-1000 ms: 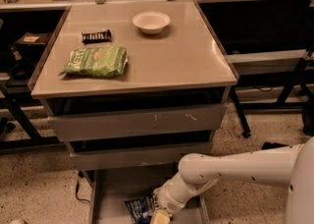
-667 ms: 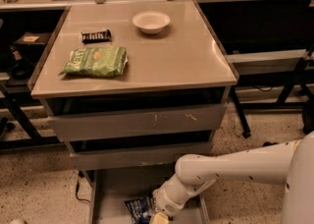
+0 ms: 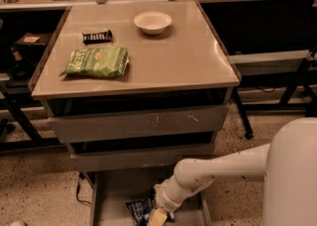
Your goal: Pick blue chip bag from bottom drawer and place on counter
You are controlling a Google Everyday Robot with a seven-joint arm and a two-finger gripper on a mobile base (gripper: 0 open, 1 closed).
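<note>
gripper (image 3: 158, 217) in bottom drawer (image 3: 116, 195) | counter (image 3: 183, 56): green bag (image 3: 96, 61), bowl (image 3: 152, 22) | speckled floor (image 3: 39, 185)

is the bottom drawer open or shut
Open: the bottom drawer sticks out past the upper drawers, grey floor showing, blue chip bag inside, the gripper down at the bag.

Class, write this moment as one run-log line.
stage: pick | gripper: in bottom drawer, at blue chip bag | counter: bag not yet placed

Glossy, smooth beige counter (image 3: 188, 61); scratched matt grey metal upper drawers (image 3: 138, 123); crinkly foil blue bag (image 3: 137, 209) on plain metal bottom drawer (image 3: 116, 195); smooth white arm (image 3: 218, 168), gripper (image 3: 159, 216) near, touching bag.
</note>
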